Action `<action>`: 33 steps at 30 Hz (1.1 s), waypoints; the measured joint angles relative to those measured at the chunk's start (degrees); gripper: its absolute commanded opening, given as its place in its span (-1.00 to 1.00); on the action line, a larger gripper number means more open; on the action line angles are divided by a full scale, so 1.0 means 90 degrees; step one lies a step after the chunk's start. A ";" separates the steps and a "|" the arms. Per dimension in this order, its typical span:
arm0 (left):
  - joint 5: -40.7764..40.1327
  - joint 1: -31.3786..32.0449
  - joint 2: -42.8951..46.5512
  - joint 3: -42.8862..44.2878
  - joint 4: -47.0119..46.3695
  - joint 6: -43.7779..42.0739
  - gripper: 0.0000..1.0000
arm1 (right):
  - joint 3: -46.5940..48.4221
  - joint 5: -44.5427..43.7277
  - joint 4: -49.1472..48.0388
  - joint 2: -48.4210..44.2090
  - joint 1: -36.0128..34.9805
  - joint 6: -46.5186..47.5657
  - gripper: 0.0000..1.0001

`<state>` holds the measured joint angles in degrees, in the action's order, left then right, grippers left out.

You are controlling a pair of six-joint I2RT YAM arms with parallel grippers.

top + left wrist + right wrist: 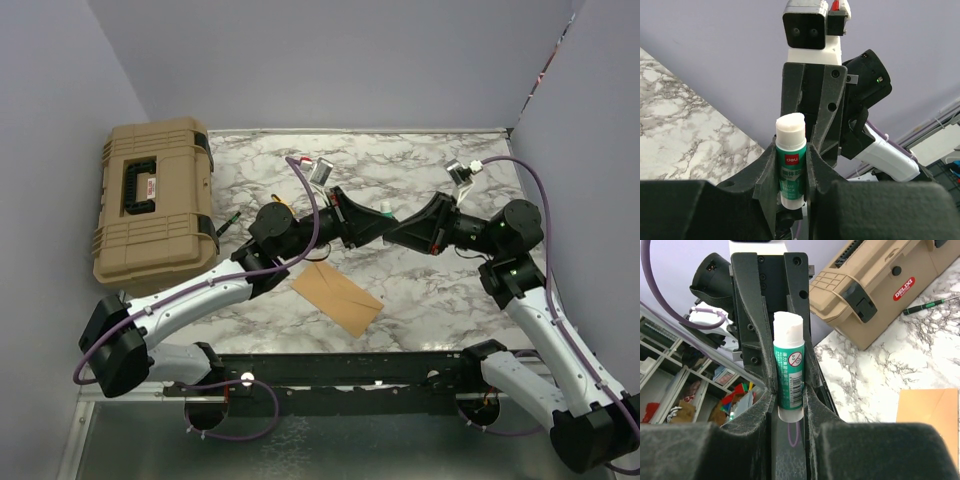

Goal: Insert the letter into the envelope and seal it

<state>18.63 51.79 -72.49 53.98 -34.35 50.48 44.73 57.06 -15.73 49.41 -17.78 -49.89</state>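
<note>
A green and white glue stick (pixel 387 209) hangs in the air over the middle of the marble table, uncapped, its white tip bare. My left gripper (pixel 376 222) is shut on the glue stick (pixel 791 135) from the left, fingers pressed on both sides in the left wrist view (pixel 791 156). My right gripper (pixel 398 232) is shut on the same glue stick (pixel 789 355) from the right (pixel 790 392). The two grippers face each other tip to tip. The tan envelope (pixel 338 297) lies flat on the table below and nearer, with its edge also in the right wrist view (pixel 930 415). The letter does not show apart from it.
A tan plastic tool case (pixel 152 205) sits at the table's left edge, also seen from the right wrist (pixel 875 285). A small green screwdriver (pixel 228 222) lies beside it. Purple walls close in the left, back and right. A black rail (pixel 350 370) runs along the near edge.
</note>
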 measured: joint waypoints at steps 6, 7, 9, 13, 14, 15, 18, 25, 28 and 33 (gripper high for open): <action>-0.0114 0.0058 -0.0095 0.0002 -0.0034 0.0095 -1.00 | -0.0005 -0.0175 0.0316 -0.0017 -0.0007 -0.0087 0.02; -0.0153 0.0068 -0.0097 0.0002 -0.0036 0.0112 -1.00 | -0.0029 -0.0216 0.0306 -0.0044 -0.0017 -0.0146 0.02; -0.0282 0.0095 -0.0090 0.0015 -0.0034 0.0189 -1.00 | -0.0177 -0.0250 0.0172 -0.0175 -0.0019 -0.0350 0.02; -0.0515 0.0095 -0.0056 0.0066 -0.0036 0.0345 -1.00 | -0.0520 -0.0257 -0.0313 -0.0398 -0.0019 -0.0857 0.01; -0.0578 0.0092 -0.0022 0.0073 -0.0036 0.0396 -1.00 | -0.0561 -0.0257 -0.0449 -0.0403 -0.0019 -0.0988 0.01; -0.0605 0.0095 0.0000 0.0073 -0.0036 0.0420 -1.00 | -0.0588 -0.0257 -0.0566 -0.0398 -0.0019 -0.1095 0.00; -0.0731 0.0095 0.0090 0.0073 -0.0039 0.0551 -1.00 | -0.0622 -0.0260 -0.0865 -0.0359 -0.0019 -0.1360 -0.03; -0.0831 0.0095 0.0180 0.0073 -0.0080 0.0702 -1.00 | -0.0622 -0.0262 -0.1477 -0.0165 -0.0019 -0.1719 -0.08; -0.0840 0.0095 0.0180 0.0075 -0.0083 0.0741 -1.00 | -0.0622 -0.0265 -0.1685 -0.0027 -0.0019 -0.1846 -0.19; -0.0879 0.0087 0.0177 0.0075 -0.0056 0.0743 -1.00 | -0.0614 -0.0265 -0.1943 0.0087 -0.0032 -0.2028 -0.73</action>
<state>10.72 52.58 -70.89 54.65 -34.85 57.17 39.20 54.68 -33.21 50.19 -18.06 -68.14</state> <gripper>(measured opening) 0.234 0.234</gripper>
